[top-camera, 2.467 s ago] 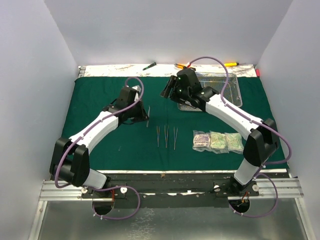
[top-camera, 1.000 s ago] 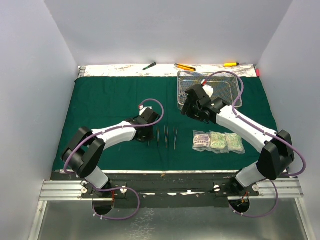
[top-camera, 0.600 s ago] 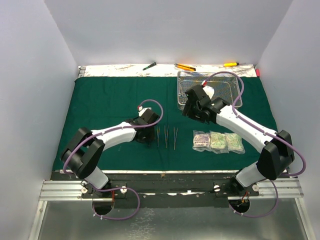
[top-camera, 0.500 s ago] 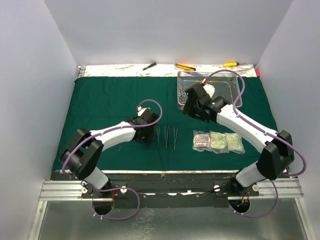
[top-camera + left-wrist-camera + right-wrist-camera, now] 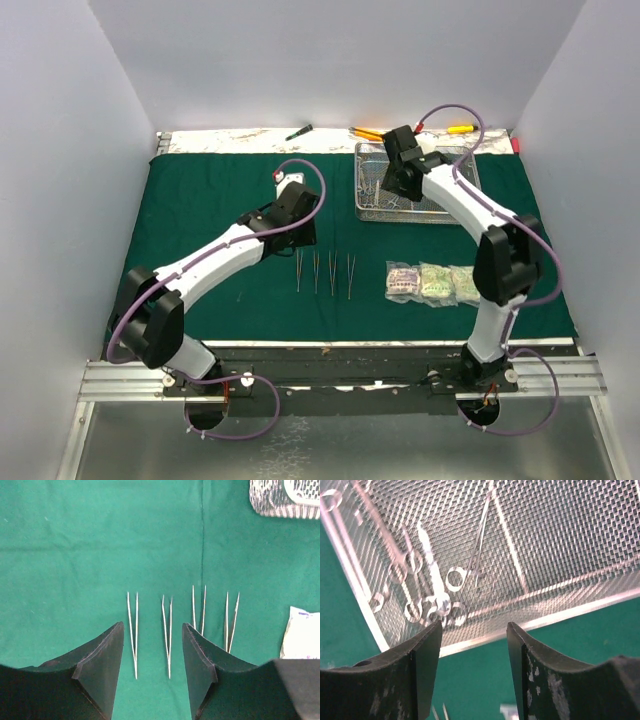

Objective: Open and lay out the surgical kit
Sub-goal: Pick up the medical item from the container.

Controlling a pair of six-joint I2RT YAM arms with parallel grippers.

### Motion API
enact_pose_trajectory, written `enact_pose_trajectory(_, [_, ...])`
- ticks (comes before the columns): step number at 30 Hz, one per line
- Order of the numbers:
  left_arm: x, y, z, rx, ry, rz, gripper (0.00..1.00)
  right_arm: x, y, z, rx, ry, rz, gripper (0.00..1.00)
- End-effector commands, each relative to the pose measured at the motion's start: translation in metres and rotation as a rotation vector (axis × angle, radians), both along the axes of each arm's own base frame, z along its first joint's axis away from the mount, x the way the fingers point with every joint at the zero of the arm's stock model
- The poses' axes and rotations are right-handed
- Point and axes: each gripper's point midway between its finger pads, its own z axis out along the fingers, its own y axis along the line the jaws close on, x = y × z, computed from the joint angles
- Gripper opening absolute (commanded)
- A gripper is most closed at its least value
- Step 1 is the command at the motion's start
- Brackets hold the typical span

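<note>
Look, your left end effector [image 5: 152, 626] hangs open and empty over the tweezers [image 5: 168, 665]. Your right end effector [image 5: 474, 625] is open too, over clamps [image 5: 431, 575] in the tray [image 5: 560, 540].

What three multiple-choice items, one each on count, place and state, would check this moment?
1. How many tweezers lie on the cloth? A two, B four, C six
2. Where are the clamps? A in the tray, B on the cloth, C out of view
3. The left gripper is: A shut on a tweezer, B shut and empty, C open and empty

B: the left wrist view shows four in a row.
A: their rings lie on the mesh.
C: its fingers stand apart with nothing between them.
</note>
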Motion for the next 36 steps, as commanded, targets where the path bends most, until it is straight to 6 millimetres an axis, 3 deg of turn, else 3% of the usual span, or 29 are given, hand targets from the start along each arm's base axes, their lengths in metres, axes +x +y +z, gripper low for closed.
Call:
enact_pose_trajectory(1, [0.024,0.01,0.016,0.037,-0.041,-0.006,0.52,0.035,-0.03,-0.025,-0.085,0.064,-0.017,0.57])
enact_pose_trajectory(8, [0.055,0.01,0.012,-0.003,0.003,-0.034,0.52,0.081,-0.032,-0.067,-0.092,0.122,0.03,0.51])
enact_pose_trajectory(14, [0.075,0.018,0.004,-0.035,0.04,-0.032,0.5,0.096,-0.031,-0.094,-0.064,0.177,0.03,0.43])
enact_pose_trajectory(20, [0.089,0.025,-0.003,-0.034,0.056,-0.029,0.5,0.084,-0.034,-0.118,-0.048,0.257,-0.003,0.32])
enact_pose_trajectory(29, [0.1,0.024,-0.013,-0.049,0.085,-0.039,0.5,0.07,-0.033,-0.154,0.059,0.358,0.0,0.26])
enact_pose_trajectory(36, [0.104,0.028,-0.004,-0.039,0.085,-0.029,0.5,0.033,-0.039,-0.193,0.087,0.572,0.028,0.24])
